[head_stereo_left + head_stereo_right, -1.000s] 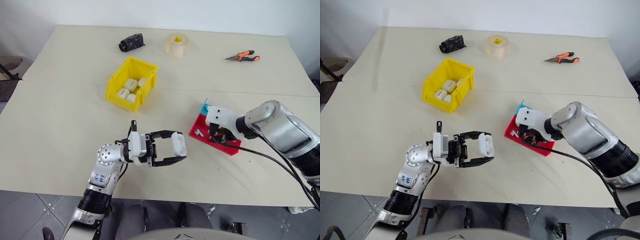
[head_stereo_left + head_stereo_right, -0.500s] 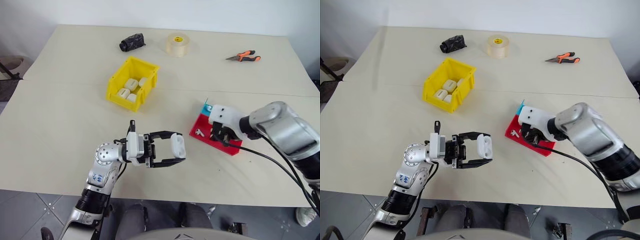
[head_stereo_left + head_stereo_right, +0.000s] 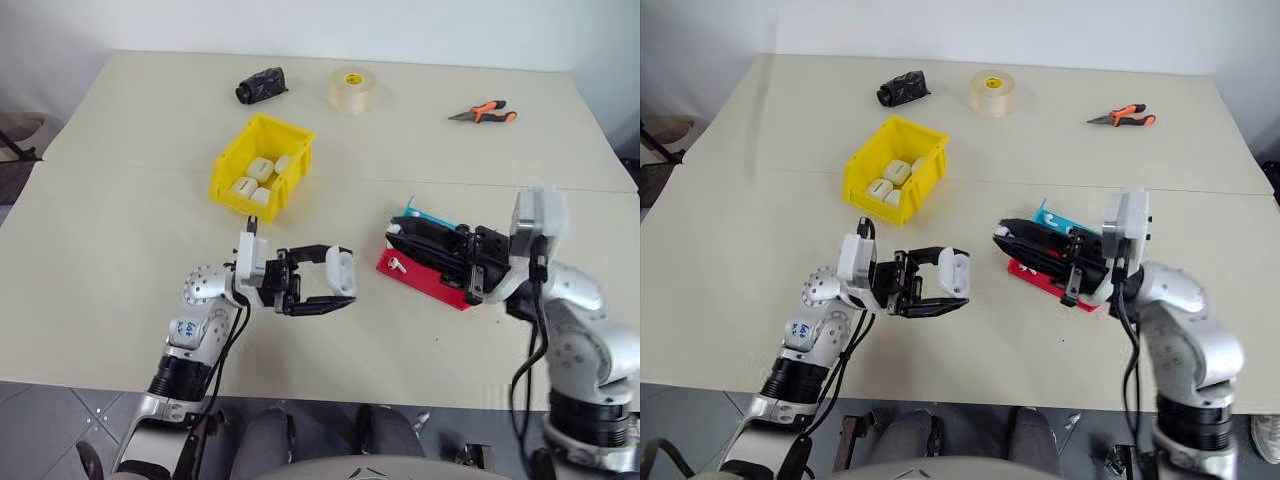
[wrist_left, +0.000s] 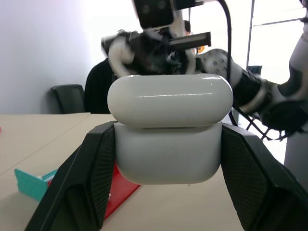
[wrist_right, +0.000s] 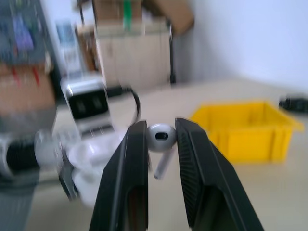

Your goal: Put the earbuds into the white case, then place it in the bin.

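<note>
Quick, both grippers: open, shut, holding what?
Left gripper: shut on the white case.
Right gripper: shut on an earbud.

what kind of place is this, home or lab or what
Probably a lab or workshop bench: a plain table with pliers, a tape roll and a yellow parts bin; cardboard boxes stand behind.

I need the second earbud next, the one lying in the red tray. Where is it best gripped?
Probably across its rounded head, coming straight down: the earbud lies flat on the tray floor, and the thin stem offers less to pinch.
</note>
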Controlling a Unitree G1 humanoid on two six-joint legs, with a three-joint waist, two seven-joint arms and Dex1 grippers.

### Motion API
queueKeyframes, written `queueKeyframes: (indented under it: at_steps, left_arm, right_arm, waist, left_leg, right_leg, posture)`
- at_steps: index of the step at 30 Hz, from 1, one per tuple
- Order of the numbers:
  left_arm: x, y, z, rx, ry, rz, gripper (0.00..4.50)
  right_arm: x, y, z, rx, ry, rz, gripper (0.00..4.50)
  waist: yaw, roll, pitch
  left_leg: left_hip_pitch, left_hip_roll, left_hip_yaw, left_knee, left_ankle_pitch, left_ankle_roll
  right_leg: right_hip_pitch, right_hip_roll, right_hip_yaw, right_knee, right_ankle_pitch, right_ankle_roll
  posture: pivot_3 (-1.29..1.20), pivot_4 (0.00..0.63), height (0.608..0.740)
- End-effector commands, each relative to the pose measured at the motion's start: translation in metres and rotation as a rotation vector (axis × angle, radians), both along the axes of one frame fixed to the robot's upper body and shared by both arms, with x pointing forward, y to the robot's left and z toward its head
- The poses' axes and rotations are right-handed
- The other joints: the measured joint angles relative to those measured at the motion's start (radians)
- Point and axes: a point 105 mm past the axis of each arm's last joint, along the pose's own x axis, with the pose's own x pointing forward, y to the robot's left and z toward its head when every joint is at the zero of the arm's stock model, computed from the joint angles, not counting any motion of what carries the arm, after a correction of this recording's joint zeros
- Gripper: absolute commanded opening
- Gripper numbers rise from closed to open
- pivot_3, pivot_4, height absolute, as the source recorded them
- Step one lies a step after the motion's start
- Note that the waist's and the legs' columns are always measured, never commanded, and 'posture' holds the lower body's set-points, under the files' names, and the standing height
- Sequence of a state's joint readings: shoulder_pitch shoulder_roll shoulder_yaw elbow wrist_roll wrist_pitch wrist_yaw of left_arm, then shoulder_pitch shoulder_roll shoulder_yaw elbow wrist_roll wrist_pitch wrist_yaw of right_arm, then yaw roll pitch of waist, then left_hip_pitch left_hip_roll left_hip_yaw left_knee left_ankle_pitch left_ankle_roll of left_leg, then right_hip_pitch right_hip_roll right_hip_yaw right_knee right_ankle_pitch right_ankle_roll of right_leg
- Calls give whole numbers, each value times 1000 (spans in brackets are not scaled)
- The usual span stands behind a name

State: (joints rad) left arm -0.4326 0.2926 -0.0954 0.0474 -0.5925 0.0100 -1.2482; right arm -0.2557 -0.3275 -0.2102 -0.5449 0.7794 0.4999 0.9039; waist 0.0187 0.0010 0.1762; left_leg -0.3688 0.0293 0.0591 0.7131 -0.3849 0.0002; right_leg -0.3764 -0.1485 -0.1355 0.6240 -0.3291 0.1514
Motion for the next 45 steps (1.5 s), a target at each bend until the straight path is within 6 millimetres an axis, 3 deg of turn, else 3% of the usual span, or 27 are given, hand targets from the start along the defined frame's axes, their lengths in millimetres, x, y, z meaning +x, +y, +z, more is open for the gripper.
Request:
queueKeyframes:
  at_steps: [1, 9, 36, 40, 45]
  left_arm:
    - [-7, 2, 10, -15, -16, -47, 2944]
    - [-11, 1, 22, -27, -10, -71, 2944]
    - [-17, -8, 38, -70, -10, -83, 2944]
    - [-16, -10, 39, -73, -14, -86, 2944]
    - [-16, -10, 36, -72, -13, -74, 2944]
  right_arm:
    - [-15, 16, 13, 66, -76, 19, 466]
    - [-14, 37, -3, 114, -84, 10, 466]
    - [0, 34, -47, 6, -59, -18, 466]
    - [-9, 38, -48, -26, -12, 110, 1778]
    - [-2, 31, -41, -19, -25, 74, 3297]
  waist:
    - [-3, 0, 0]
    - [-3, 0, 0]
    - [-6, 0, 0]
    - [-5, 0, 0]
    - [-7, 0, 0]
  left_leg:
    - [0, 0, 0, 0, 0, 0]
    - [0, 0, -1, 0, 0, 0]
    - [1, 0, 0, 0, 0, 0]
    - [0, 0, -1, 0, 0, 0]
    - [1, 0, 0, 0, 0, 0]
  right_leg:
    - [0, 0, 0, 0, 0, 0]
    - [0, 0, 0, 1, 0, 0]
    - [0, 0, 0, 1, 0, 0]
    - [0, 0, 0, 0, 0, 0]
    - [0, 0, 0, 0, 0, 0]
  posture:
    - [0, 150, 740]
    - [0, 150, 740]
    - [0, 150, 740]
    - [0, 150, 740]
    - [0, 150, 740]
